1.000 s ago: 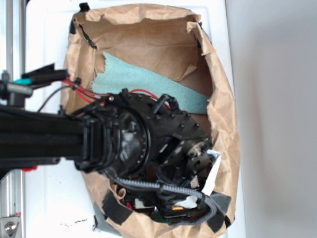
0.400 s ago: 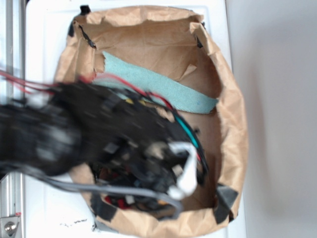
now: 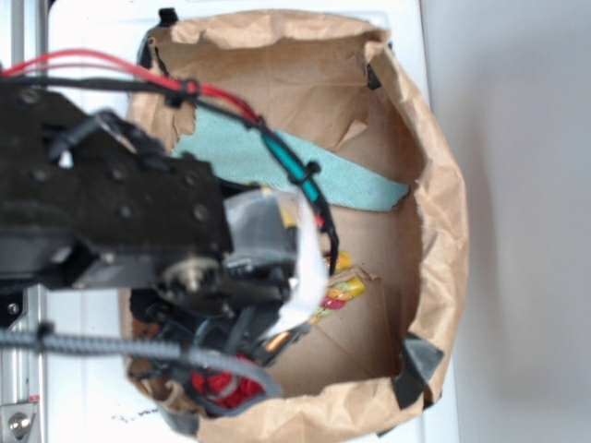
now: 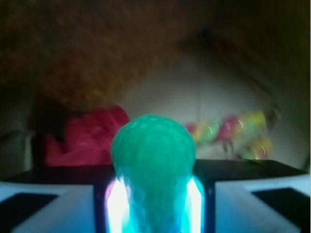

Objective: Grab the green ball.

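— Any writing to read in either view?

— None. In the exterior view the brown paper bag carries no print, and the black arm shows only screws and cables, no legible label or brand.

— And the white tag hanging off the arm?

— Blank on the side that shows; too blurred to make out any marks.

— The wrist view?

— Dim and soft. The green ball and the striped rope toy bear no letters or numbers. No signs anywhere.
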Controlling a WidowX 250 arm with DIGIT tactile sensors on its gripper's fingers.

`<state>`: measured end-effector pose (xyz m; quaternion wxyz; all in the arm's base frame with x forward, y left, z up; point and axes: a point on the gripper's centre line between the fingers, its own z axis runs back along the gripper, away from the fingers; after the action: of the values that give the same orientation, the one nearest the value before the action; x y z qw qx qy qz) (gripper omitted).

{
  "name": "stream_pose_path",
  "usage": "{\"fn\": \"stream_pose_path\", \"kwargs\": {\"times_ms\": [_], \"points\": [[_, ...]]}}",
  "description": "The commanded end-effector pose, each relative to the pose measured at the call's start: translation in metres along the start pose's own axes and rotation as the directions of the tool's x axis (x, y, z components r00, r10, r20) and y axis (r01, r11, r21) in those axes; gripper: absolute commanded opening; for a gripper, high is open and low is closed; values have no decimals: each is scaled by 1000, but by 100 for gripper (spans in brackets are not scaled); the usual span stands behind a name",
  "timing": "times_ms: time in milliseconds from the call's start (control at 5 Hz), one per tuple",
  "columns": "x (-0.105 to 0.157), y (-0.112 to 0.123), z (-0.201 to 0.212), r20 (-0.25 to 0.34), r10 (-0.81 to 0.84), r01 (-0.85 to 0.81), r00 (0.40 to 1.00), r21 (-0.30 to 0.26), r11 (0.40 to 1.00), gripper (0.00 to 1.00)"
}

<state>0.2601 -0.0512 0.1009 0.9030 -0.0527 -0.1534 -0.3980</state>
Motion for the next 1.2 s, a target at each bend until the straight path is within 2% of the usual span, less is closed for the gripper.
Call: {"fn": "stream_pose_path", "kwargs": {"times_ms": [0,200,400,600,800,1000], "points": [[29,20,20,-31,362,-354,932,151,923,0],[32,38,29,43,553,-551,832,171,817,0],[31,41,43,103,632,-640,768,167,750,0],[35,42,59,140,656,-671,742,151,726,0],[37,48,76,91,639,-642,764,214,736,0],[32,52,76,-14,602,-588,798,200,784,0]]}}
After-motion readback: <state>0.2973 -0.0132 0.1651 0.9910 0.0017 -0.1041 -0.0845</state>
